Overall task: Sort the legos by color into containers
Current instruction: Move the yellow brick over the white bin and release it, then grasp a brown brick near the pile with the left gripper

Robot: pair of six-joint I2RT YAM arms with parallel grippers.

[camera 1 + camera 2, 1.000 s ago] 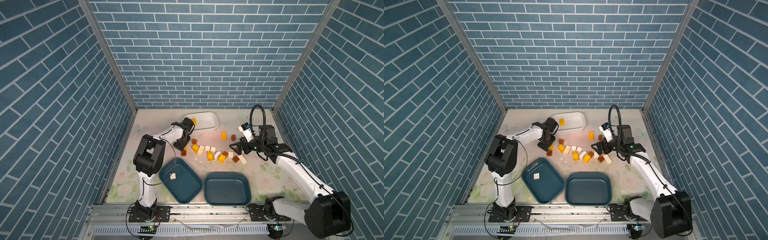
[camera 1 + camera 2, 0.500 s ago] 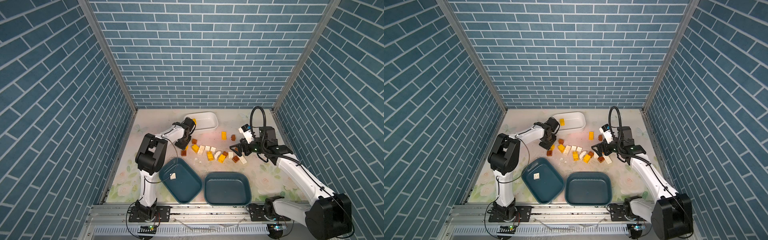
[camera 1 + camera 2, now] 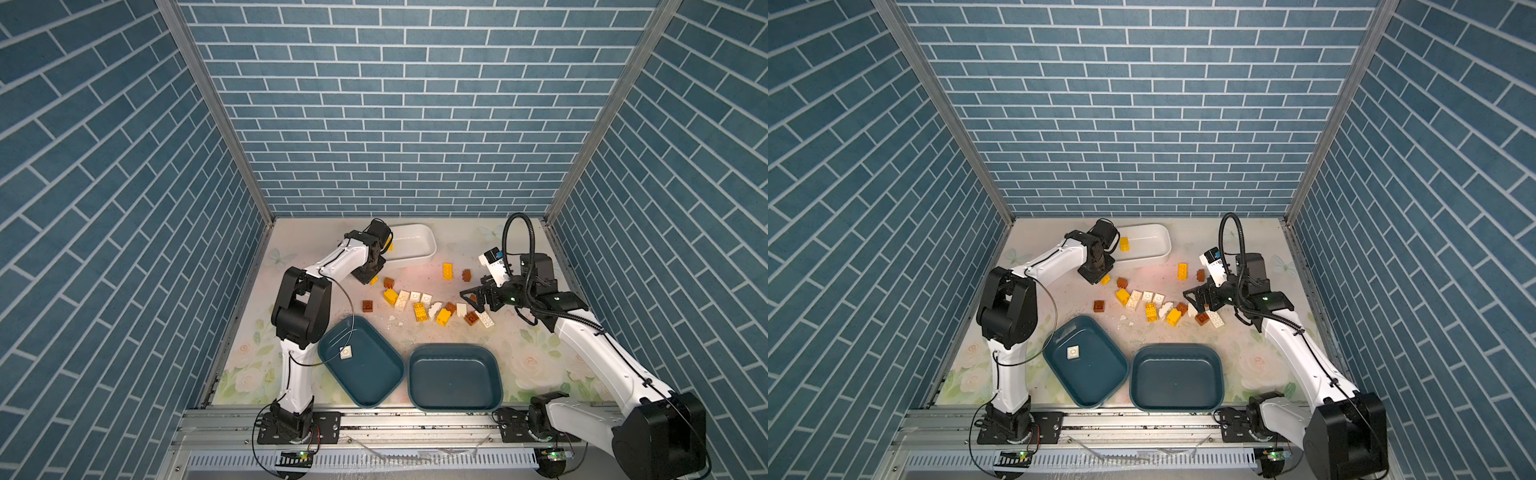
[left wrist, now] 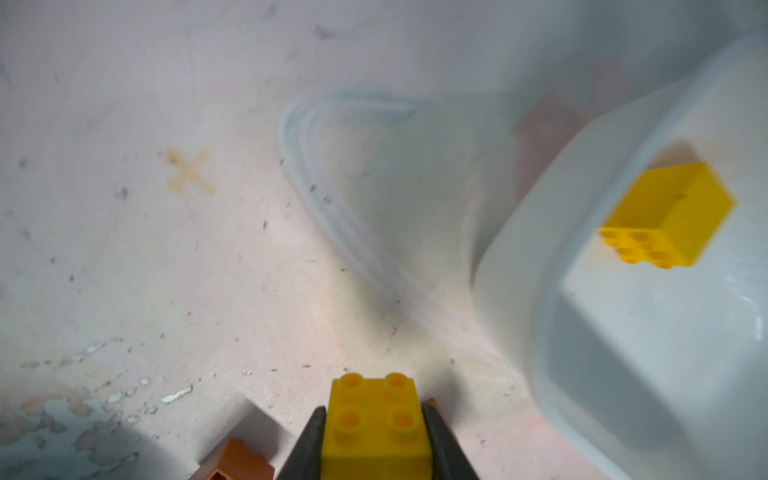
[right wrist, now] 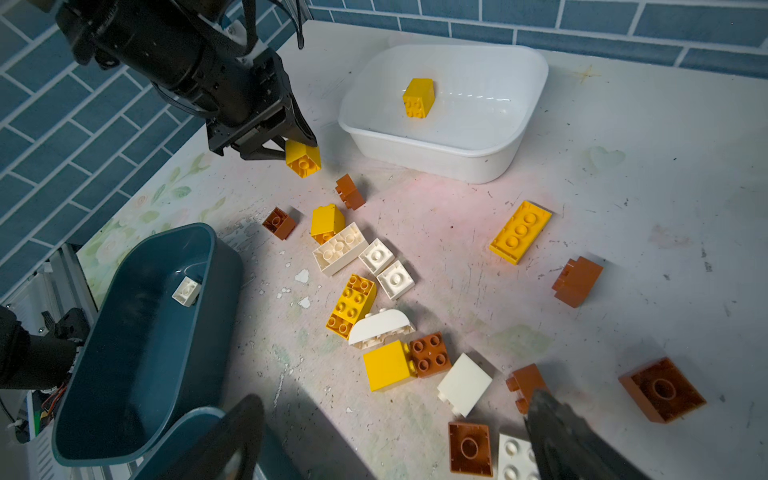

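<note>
1. The left teal tub (image 3: 370, 384) sits at the front of the bench (image 3: 519, 257) and holds a single white brick (image 3: 345, 352).
2. The left end effector (image 3: 371, 278) is pinching a yellow brick (image 4: 374, 419), just beside the near corner of the white tub (image 3: 432, 249). A second yellow brick (image 3: 1124, 244) lies inside that tub, so the step in hand is judged to be delivery of the yellow brick there.
3. Recommended handling:
   - Lift straight up until the brick clears the tub rim.
   - Cross the wall and release low over bare tub floor, away from the brick already there.
   - Avoid sweeping the brown brick (image 4: 232, 461) just beside the jaws.
4. The remaining legos (image 3: 419, 309) lie loose on the bench between the arms. The right teal tub (image 3: 455, 378) shows nothing inside.
5. The right end effector (image 3: 468, 300) is spread wide and grips nothing, above the brown pieces at the right end of the pile.
6. View differences:
   - The left wrist view shows both jaws flat against the brick's sides, studs toward the camera. In both top views the wrist only partly hides the brick.
   - The right wrist view shows the brick's hollow underside. It is clear of the bench.
</note>
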